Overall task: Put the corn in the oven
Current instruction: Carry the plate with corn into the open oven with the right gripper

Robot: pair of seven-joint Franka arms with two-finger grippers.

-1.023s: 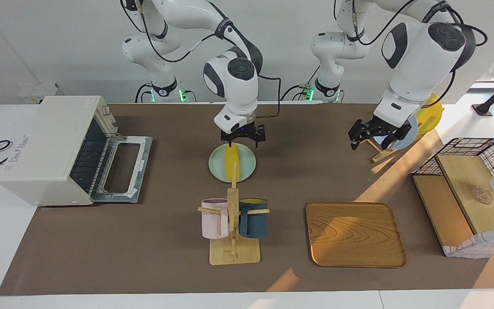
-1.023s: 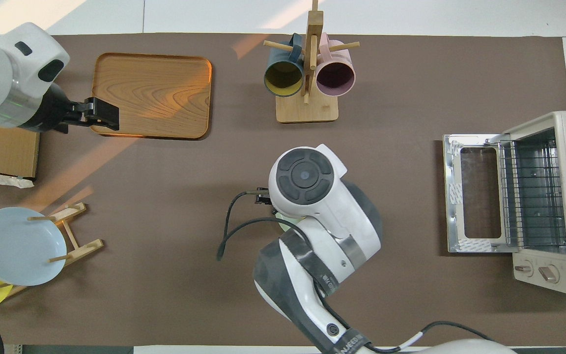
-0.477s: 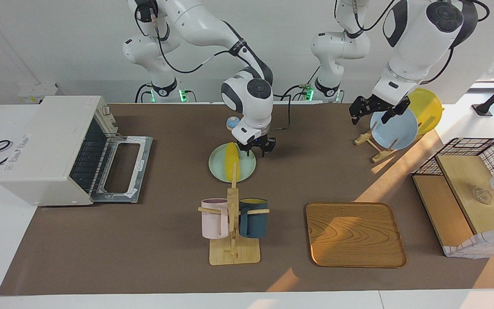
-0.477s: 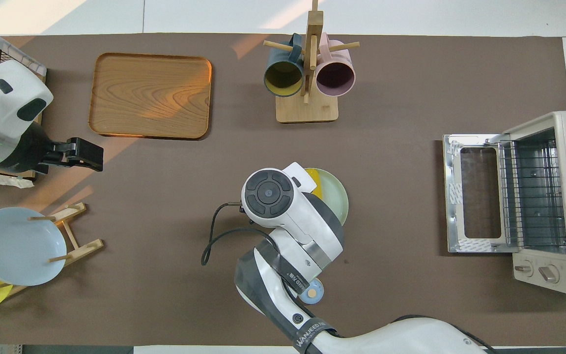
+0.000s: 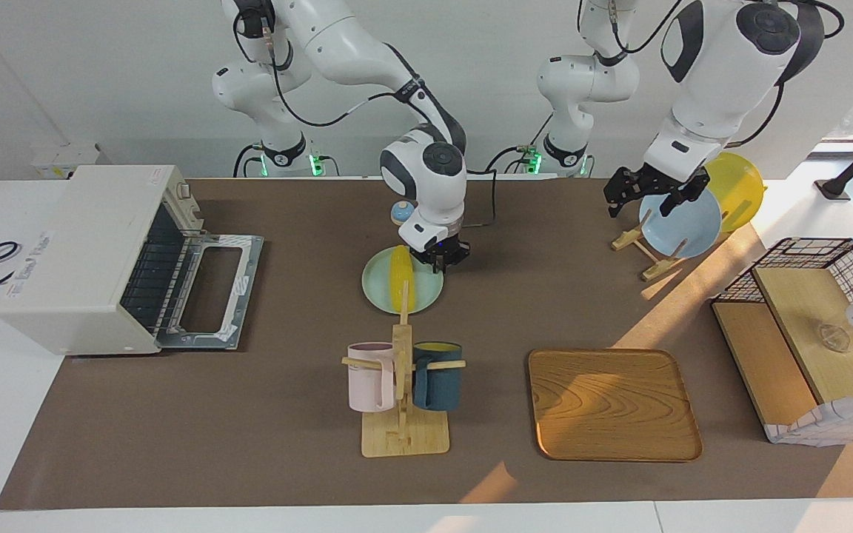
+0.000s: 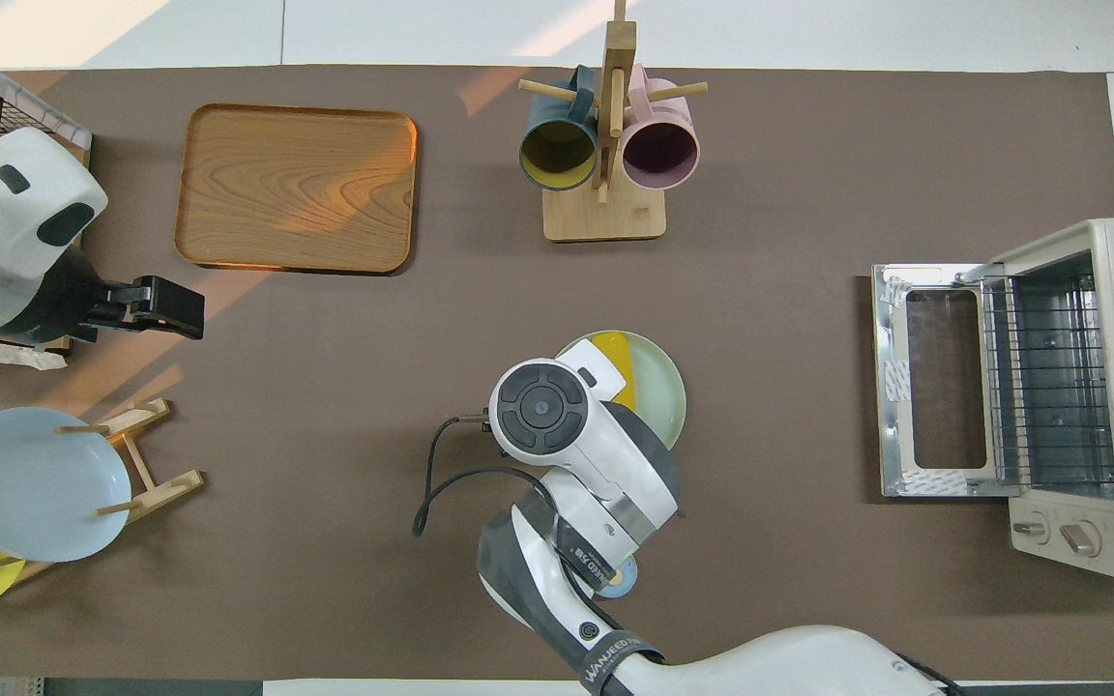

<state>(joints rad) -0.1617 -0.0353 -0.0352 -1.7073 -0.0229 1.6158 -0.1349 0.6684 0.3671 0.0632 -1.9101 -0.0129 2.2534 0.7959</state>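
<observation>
Brown matting covers the table (image 5: 249,414), where the corn (image 5: 400,277) lies on a pale green plate (image 5: 426,296) at centre. Right gripper (image 5: 443,260), fingers partly closed, sits at the plate's 2 o'clock edge beside the corn, gripping nothing visible. Left gripper (image 5: 645,194), fingers spread, waits over the matting near a blue plate (image 5: 686,226). Oven (image 5: 93,252) door lies open.

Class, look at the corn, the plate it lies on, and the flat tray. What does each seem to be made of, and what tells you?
Corn: likely plastic; smooth, glossy, uniform yellow.
Pale green plate: probably plastic or melamine; matte, even colour.
Tray: apparently wood, with visible curved grain, possibly only a veneer.
</observation>
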